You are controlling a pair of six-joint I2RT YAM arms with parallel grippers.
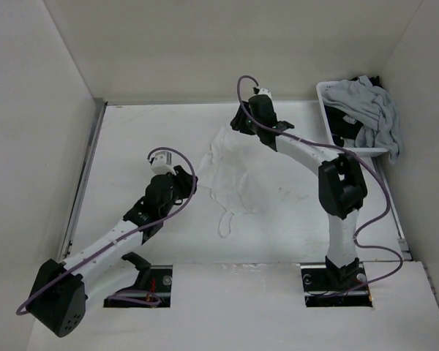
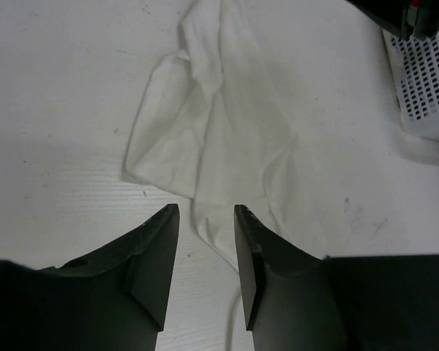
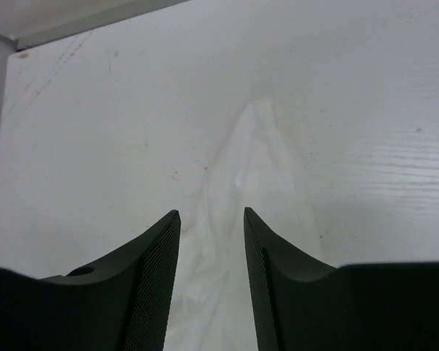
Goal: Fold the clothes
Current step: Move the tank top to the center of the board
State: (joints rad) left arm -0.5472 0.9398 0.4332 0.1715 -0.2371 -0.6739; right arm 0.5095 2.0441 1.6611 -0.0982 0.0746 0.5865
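The clothes, a thin white top (image 1: 230,170), lie crumpled on the white table between my two arms, and one narrow strap loop (image 1: 225,221) trails toward the near edge. My left gripper (image 1: 188,183) hovers at the top's left near side. In the left wrist view that gripper (image 2: 205,212) is open, with a corner of the top (image 2: 230,124) lying on the table between its fingertips. My right gripper (image 1: 238,126) sits over the top's far end. In the right wrist view that gripper (image 3: 212,213) is open, and the fabric (image 3: 257,164) lies in folds below it.
A white plastic basket (image 1: 324,99) stands at the back right with light grey garments (image 1: 377,110) heaped in it and hanging over its side. In the left wrist view the basket (image 2: 428,88) shows at the right edge. White walls enclose the table on three sides.
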